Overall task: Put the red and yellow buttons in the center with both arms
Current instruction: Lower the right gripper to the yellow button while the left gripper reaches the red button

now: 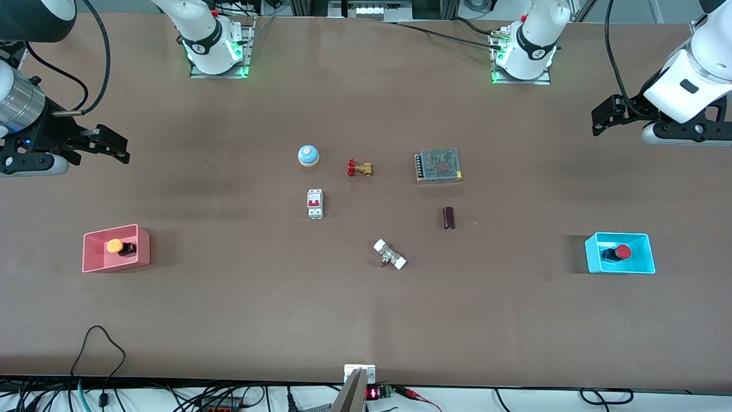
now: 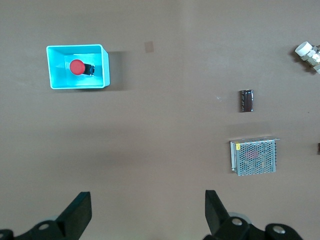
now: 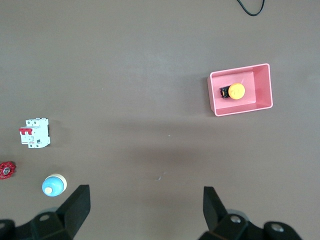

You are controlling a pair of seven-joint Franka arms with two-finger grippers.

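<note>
The yellow button (image 1: 114, 246) lies in the pink bin (image 1: 144, 247) toward the right arm's end of the table; it also shows in the right wrist view (image 3: 236, 91). The red button (image 1: 622, 252) lies in the cyan bin (image 1: 647, 254) toward the left arm's end, and shows in the left wrist view (image 2: 77, 67). My right gripper (image 1: 117, 146) is open and empty, up over bare table, apart from the pink bin. My left gripper (image 1: 601, 117) is open and empty, up over bare table, apart from the cyan bin. The brown center (image 1: 372, 212) has bare patches between loose parts.
Around the center lie a blue bell (image 1: 308, 155), a brass valve (image 1: 359, 168), a mesh power supply (image 1: 438, 165), a white breaker (image 1: 315, 203), a dark cylinder (image 1: 449, 218) and a white-capped fitting (image 1: 390, 254). A black cable (image 1: 97, 343) loops at the table's front edge.
</note>
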